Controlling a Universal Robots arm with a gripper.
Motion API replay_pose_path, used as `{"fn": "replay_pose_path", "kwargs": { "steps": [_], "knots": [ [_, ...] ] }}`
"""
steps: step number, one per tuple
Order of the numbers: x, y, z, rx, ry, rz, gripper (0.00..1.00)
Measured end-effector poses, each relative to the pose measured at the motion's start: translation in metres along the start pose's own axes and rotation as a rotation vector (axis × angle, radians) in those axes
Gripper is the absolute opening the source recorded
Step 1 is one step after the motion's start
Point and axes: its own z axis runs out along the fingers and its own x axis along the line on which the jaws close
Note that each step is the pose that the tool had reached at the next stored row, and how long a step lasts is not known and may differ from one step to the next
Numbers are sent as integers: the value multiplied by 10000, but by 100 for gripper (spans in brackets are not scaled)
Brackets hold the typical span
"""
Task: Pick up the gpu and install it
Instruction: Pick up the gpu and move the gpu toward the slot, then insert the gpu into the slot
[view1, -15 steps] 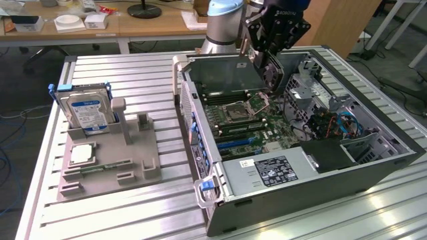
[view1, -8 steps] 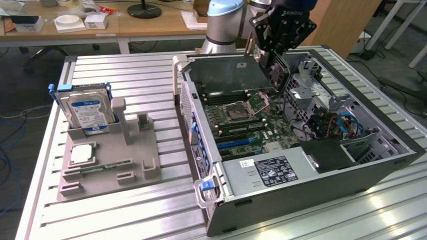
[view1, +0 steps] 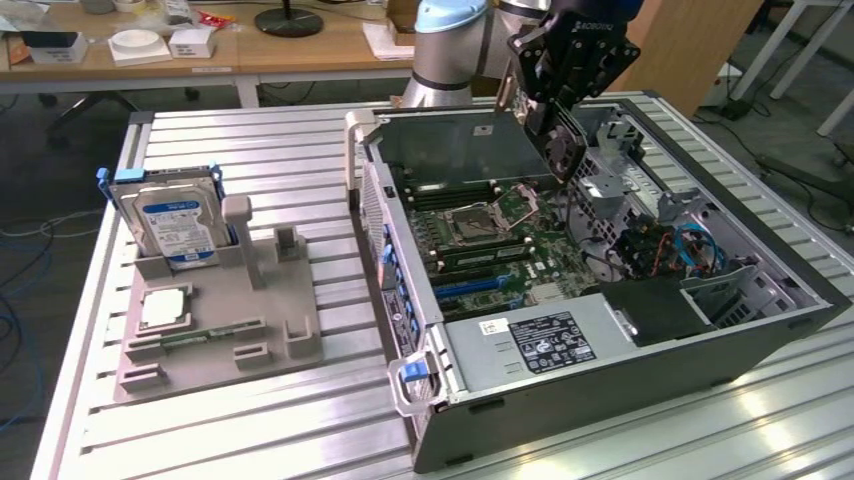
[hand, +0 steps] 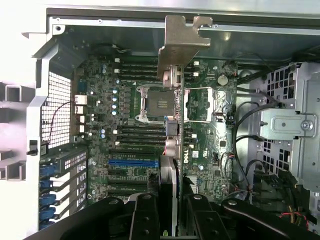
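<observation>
**While the tool (view1: 550, 105) grips it, the gpu (view1: 561, 150) hangs over the open case**

Held on edge beneath the arm, the gpu is off the counter (view1: 254, 140) and above the far end of the open computer case (view1: 627, 375). It sits directly under the tool, with its dark face toward the exterior view's left. In the wrist view the card (hand: 169, 170) appears edge-on, running away from the tool (hand: 169, 212). Its pale metal bracket is at the far end, close to the case's wall.

The tool's two black fingers (hand: 145, 215) are closed tight on the card, one against each face, at the end opposite the bracket. In the exterior view the card's lower edge hangs clear of the motherboard (view1: 501, 245), so it is not seated in anything.

From the wrist camera, the card's line crosses beside the CPU socket (hand: 159, 102). The blue slot (hand: 132, 162) lies just to one side of it, near the fingers.

At the case's near end are a power supply (view1: 534, 345) with a white label and a bay with blue cables (view1: 694, 250).

Well apart on the exterior view's left, a grey holder (view1: 274, 335) rests on the slatted metal counter. A hard drive (view1: 174, 222) with a blue label stands upright in the holder's far end. A narrow green memory stick (view1: 200, 337) lies flat nearer the front.
</observation>
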Motion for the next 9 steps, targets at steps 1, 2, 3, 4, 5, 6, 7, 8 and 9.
{"fn": "replay_pose_path", "kwargs": {
  "steps": [1, 2, 3, 4, 5, 6, 7, 8, 9],
  "knots": [
    [0, 0, 0, 0, 0, -1, 27],
    [0, 0, 0, 0, 0, -1, 27],
    [0, 0, 0, 0, 0, -1, 27],
    [0, 0, 0, 0, 0, -1, 27],
    [0, 0, 0, 0, 0, -1, 27],
    [0, 0, 0, 0, 0, -1, 27],
    [0, 0, 0, 0, 0, -1, 27],
    [0, 0, 0, 0, 0, -1, 27],
    [0, 0, 0, 0, 1, -17, 27]
  ]
}}
